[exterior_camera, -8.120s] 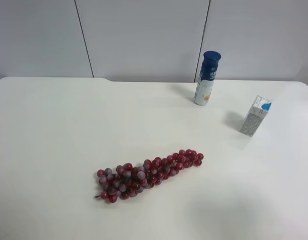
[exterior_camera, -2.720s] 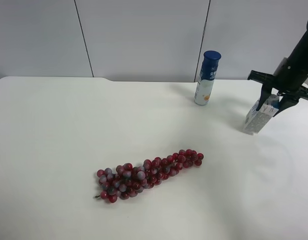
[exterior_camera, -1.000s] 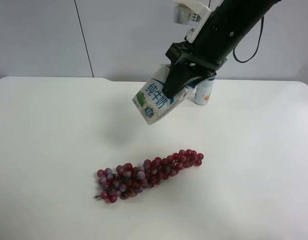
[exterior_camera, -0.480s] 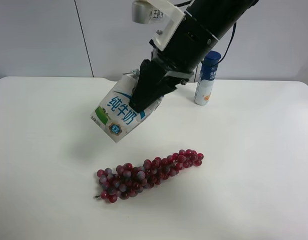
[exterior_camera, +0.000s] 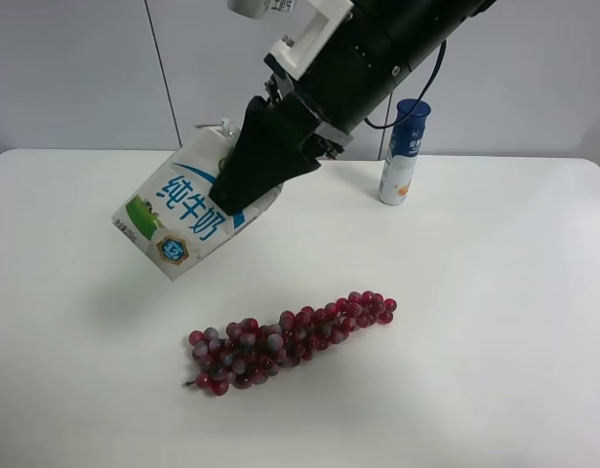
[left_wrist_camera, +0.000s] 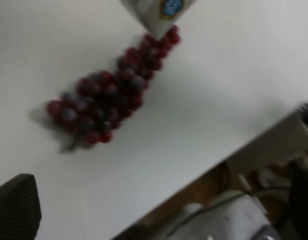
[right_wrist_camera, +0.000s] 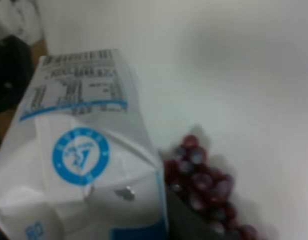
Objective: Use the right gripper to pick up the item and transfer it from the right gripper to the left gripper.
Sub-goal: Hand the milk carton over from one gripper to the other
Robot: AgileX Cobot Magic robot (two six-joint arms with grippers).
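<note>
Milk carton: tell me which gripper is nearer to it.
Right. The right gripper is shut on the milk carton's top, holding it above the table. The left gripper hangs apart, open; its view catches only the carton's corner.

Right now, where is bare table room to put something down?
In the high view: bare table right of the grape bunch, in front of the blue-capped bottle, and along the left edge. Crowded mid-table, where the milk carton hangs.

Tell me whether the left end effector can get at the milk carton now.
Probably yes. The right end effector holds the milk carton tilted in the air, its lower end free; the open left end effector faces it with nothing between.
</note>
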